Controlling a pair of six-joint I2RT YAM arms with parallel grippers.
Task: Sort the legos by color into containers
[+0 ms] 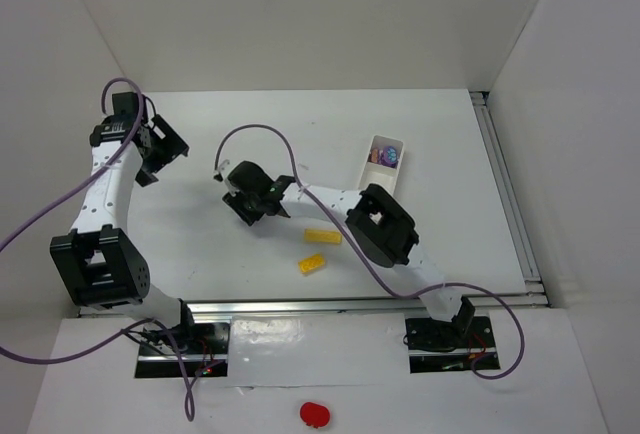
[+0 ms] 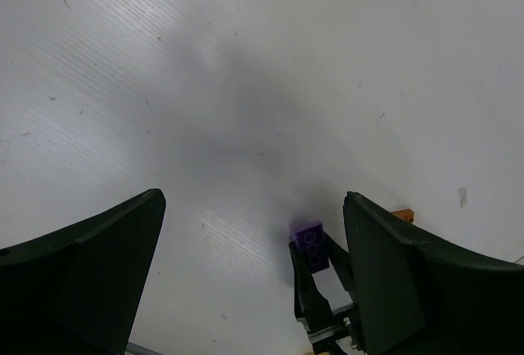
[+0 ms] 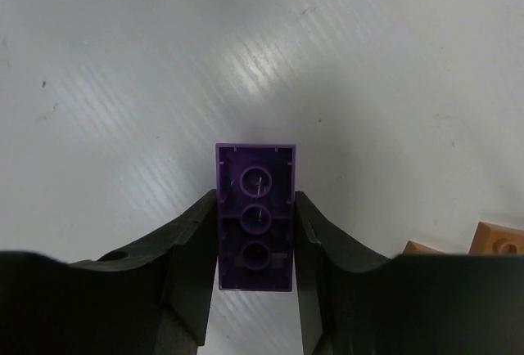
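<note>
My right gripper (image 3: 255,236) is shut on a purple lego (image 3: 255,208), underside facing the camera, held above the white table. In the top view this gripper (image 1: 243,206) is left of centre. Two orange-brown legos (image 3: 498,240) lie just to its right. Two yellow legos (image 1: 323,236) (image 1: 312,263) lie on the table near the front. The white tray (image 1: 377,180) at back right holds purple and pink pieces (image 1: 386,156). My left gripper (image 2: 254,208) is open and empty at the far left (image 1: 160,149); its view shows the held purple lego (image 2: 312,240).
A red blob (image 1: 314,414) lies on the front ledge below the arm bases. A metal rail (image 1: 510,194) runs along the table's right edge. White walls close in the back and both sides.
</note>
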